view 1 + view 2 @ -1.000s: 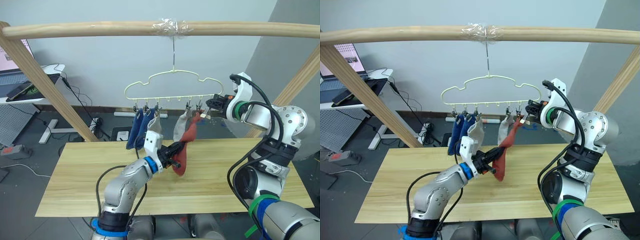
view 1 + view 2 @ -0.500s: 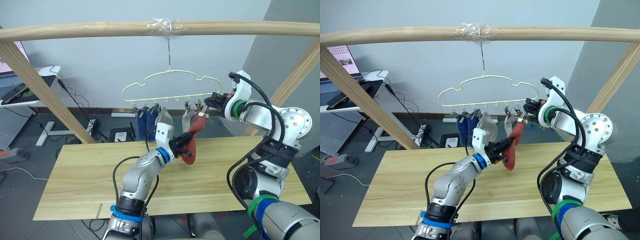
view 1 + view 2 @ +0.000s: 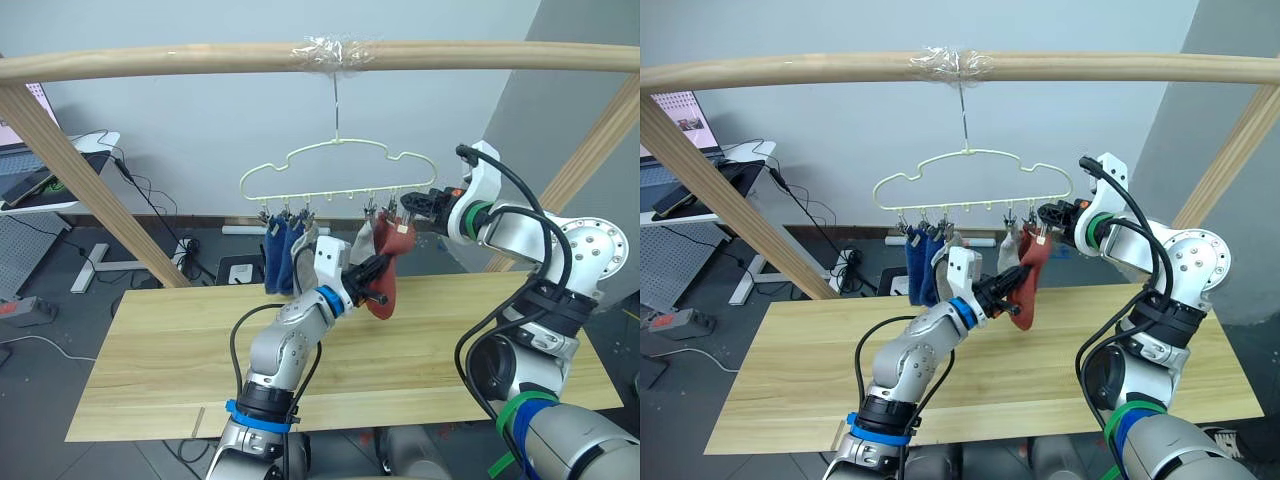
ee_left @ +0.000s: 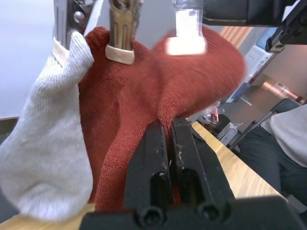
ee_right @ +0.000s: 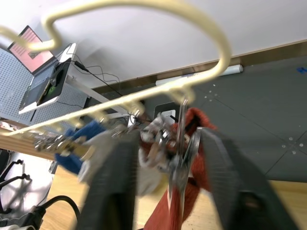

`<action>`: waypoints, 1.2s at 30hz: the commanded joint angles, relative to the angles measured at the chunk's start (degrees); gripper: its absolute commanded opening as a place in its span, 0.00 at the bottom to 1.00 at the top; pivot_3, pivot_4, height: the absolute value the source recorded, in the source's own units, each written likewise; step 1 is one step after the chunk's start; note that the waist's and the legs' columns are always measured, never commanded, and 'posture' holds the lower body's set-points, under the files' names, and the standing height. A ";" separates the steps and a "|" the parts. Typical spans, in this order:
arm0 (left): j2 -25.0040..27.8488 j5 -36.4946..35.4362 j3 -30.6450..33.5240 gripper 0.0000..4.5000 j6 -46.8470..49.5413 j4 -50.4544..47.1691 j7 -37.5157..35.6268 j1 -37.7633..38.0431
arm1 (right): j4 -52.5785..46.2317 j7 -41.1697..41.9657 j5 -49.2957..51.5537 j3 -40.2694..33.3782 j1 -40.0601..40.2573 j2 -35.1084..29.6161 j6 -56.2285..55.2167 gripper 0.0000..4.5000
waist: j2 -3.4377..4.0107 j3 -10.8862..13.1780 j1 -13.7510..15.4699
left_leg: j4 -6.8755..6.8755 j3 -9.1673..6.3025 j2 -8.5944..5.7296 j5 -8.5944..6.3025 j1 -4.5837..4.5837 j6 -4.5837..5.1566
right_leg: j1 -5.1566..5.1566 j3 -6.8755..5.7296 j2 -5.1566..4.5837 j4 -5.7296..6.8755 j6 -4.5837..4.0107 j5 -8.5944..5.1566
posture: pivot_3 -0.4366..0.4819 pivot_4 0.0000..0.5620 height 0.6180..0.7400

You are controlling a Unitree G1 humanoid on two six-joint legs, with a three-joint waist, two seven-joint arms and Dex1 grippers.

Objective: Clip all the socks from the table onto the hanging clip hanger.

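The pale clip hanger (image 3: 336, 143) hangs by its hook from the wooden pole. Two blue socks (image 3: 275, 258) and grey socks (image 3: 303, 255) hang clipped to it. At its right end hang rust-red socks (image 3: 392, 242), one under a clip (image 4: 120, 48), the other with its top at the end clip (image 5: 183, 139). My left gripper (image 4: 165, 125) is shut on the lower part of that rust-red sock (image 4: 192, 76). My right gripper (image 5: 170, 141) stands open, a finger on each side of the end clip. The light wooden table (image 3: 450, 330) lies below.
The thick wooden pole frame (image 3: 200, 58) spans the top, with slanted legs at left (image 3: 90, 190) and right (image 3: 590, 155). A desk with a laptop (image 3: 40, 185) and floor cables lie behind the table on the left.
My left gripper moved the rust-red sock a little way across toward the hanger's right end. My right gripper's fingers have parted around the end clip.
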 commanded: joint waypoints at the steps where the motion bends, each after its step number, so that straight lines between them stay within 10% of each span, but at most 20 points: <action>1: -0.28 -2.47 -1.76 0.00 1.84 -3.85 -3.11 -0.73 | -1.66 0.52 1.72 -2.03 0.10 -2.79 0.44 0.75 | 0.00 0.00 0.03 | 0.00 0.00 0.00 0.00 0.00 0.00 | 0.00 0.00 0.00 -0.01 0.00 0.00 | 0.33 0.23 1.00; 4: -0.16 -5.28 -2.23 0.16 5.82 -4.46 -5.32 -0.78 | -4.05 2.45 1.71 -4.06 1.66 -6.45 0.44 0.99 | 0.00 0.00 0.26 | 0.00 0.00 -0.01 0.00 -0.04 0.00 | 0.00 -0.01 0.00 -0.05 0.00 0.00 | 0.33 0.23 1.00; 9: -0.98 -7.33 -1.79 0.52 9.53 -1.67 -6.42 -1.62 | -10.94 4.78 -0.06 -4.28 9.03 -7.95 -2.45 1.00 | 0.02 -0.01 0.15 | -0.01 0.01 0.02 0.00 -0.01 0.01 | 0.00 -0.01 0.02 -0.07 0.02 -0.01 | 0.29 0.22 1.00; 16: 6.13 -3.12 -0.31 1.00 6.82 2.53 -8.38 1.15 | -15.62 16.23 -10.24 13.49 33.05 -14.63 -24.17 1.00 | 0.14 -0.09 -1.02 | 0.00 0.09 0.01 0.00 0.06 0.00 | 0.01 0.08 0.04 -0.06 0.04 -0.02 | 0.31 0.19 1.00; 23: 17.99 5.58 7.73 1.00 -3.63 1.23 -1.97 13.16 | -7.70 26.46 -29.08 30.98 48.21 -19.43 -56.31 1.00 | 0.15 -0.15 -1.95 | -0.05 0.46 0.11 0.00 0.43 0.00 | 0.02 0.55 0.15 0.09 0.09 0.02 | 0.38 0.14 1.00; 36: 25.25 15.12 16.84 1.00 -18.37 4.06 4.91 30.13 | 11.17 30.50 -32.92 27.95 51.32 -14.62 -75.32 1.00 | -1.04 -3.53 3.03 | -0.02 1.30 0.05 -0.04 0.82 -0.06 | 0.18 1.36 0.05 -0.20 0.02 0.15 | 0.50 0.00 1.00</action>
